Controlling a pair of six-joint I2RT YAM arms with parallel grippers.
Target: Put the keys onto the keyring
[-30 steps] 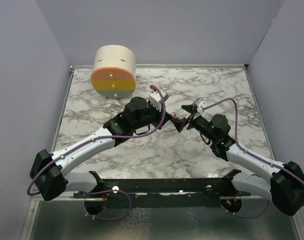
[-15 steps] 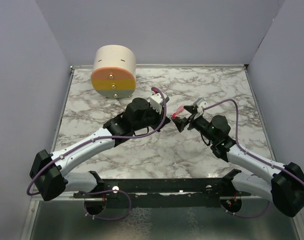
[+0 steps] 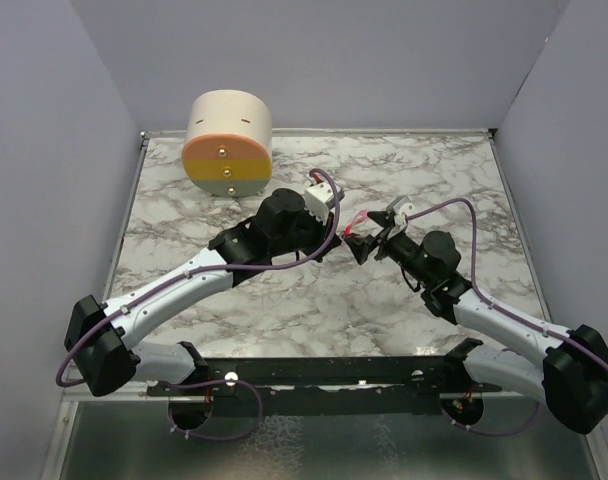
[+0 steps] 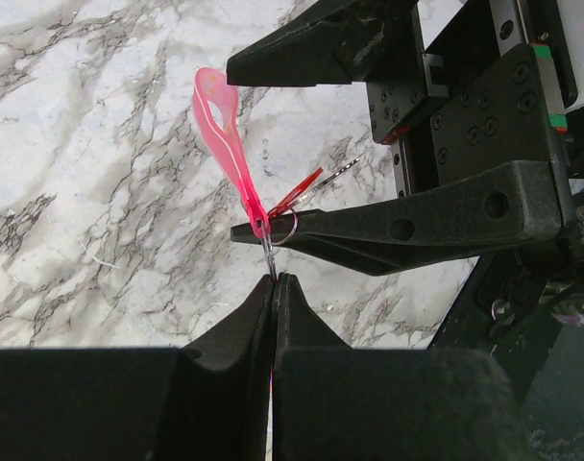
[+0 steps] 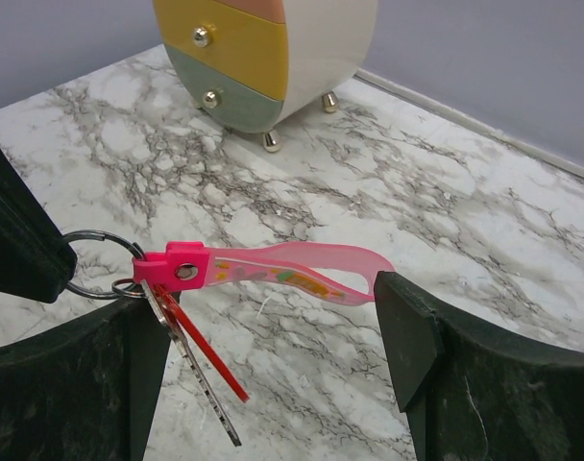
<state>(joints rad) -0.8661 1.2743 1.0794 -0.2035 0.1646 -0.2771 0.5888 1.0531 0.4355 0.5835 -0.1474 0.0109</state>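
Observation:
The keyring is a thin dark metal ring [image 5: 95, 264] with a bright-pink strip [image 5: 282, 269] attached. It is held in the air between the two arms. My left gripper [image 4: 275, 279] is shut on the ring's lower edge [image 4: 271, 254], and the strip [image 4: 225, 134] stands up from it. The red key [image 5: 201, 351] hangs at the ring beside a silver key [image 5: 191, 384]. My right gripper [image 5: 273, 336] is open, and its fingers [image 4: 398, 230] stand on either side of the strip and keys. The left fingertip [image 5: 18, 250] shows at the ring. In the top view the strip [image 3: 356, 222] lies between both grippers.
A round cream drawer cabinet [image 3: 227, 140] with orange and yellow fronts stands at the back left of the marble table [image 3: 434, 170]. It also shows in the right wrist view [image 5: 263, 48]. Grey walls close in the back and both sides.
The pink strip, mostly hidden between the grippers a second ago, now shows between them. The left wrist has shifted slightly up and to the right. The right arm has barely moved.

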